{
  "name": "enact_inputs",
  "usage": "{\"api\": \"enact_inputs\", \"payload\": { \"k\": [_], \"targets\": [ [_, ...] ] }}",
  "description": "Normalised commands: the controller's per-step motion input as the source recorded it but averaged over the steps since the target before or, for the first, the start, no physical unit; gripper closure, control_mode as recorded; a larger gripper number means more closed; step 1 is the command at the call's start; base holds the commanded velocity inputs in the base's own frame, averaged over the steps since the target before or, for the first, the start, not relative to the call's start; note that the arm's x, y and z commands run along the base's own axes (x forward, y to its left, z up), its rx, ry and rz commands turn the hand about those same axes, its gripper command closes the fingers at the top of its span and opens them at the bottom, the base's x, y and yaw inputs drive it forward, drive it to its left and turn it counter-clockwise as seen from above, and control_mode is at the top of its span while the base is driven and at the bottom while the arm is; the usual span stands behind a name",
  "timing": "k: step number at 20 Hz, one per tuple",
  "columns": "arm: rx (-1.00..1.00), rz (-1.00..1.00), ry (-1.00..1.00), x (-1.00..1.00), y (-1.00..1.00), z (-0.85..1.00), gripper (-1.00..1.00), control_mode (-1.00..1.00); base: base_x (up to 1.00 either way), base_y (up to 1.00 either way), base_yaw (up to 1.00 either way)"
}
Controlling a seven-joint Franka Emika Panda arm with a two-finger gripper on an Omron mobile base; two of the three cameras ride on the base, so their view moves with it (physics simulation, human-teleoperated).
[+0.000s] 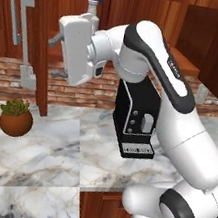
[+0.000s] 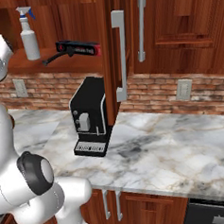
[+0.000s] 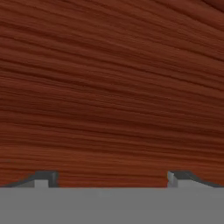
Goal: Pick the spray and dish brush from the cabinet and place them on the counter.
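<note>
Spray and dish brush both sit on the shelf of the open cabinet, so we judge the task barely begun: neither has been lifted and nothing of theirs is on the counter. In the right base view the bottle stands upright at about 10 o'clock, with the slim brush lying just beside it toward 3 o'clock, its far end being its long black-and-red head.

Our gripper has its two fingertips spread wide with nothing between them, and it faces close reddish wood grain. We cannot tell which cabinet surface that is. In the left base view the hand is raised at shelf height, in front of the bottle.

For room, we note the cabinet door with its grey bar handle standing edge-on at the shelf's 3 o'clock side, and a black coffee machine directly below. Open marble lies to that machine's 3 o'clock, and more beside a potted plant in the left base view.
</note>
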Motion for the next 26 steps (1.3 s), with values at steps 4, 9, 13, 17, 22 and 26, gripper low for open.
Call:
{"api": "enact_inputs", "payload": {
  "k": [4, 9, 13, 17, 22, 26],
  "targets": [
    [-0.07, -0.05, -0.14, -0.19, 0.17, 0.0, -1.0, -1.0, 0.0, 0.0, 0.0],
    [-0.06, -0.03, -0.15, -0.23, -0.01, 0.0, -1.0, -1.0, 0.0, 0.0, 0.0],
    [-0.04, -0.01, -0.17, -0.34, -0.18, 0.0, -1.0, -1.0, 0.0, 0.0, 0.0],
    [-0.02, 0.0, -0.19, -0.46, -0.4, 0.0, -1.0, -1.0, 0.0, 0.0, 0.0],
    [0.0, 0.0, -0.2, -0.46, -0.5, 0.0, -1.0, -1.0, 0.0, 0.0, 0.0],
    [0.0, 0.0, -0.2, -0.39, -0.38, 0.0, -1.0, -1.0, 0.0, 0.0, 0.0]
  ]
}}
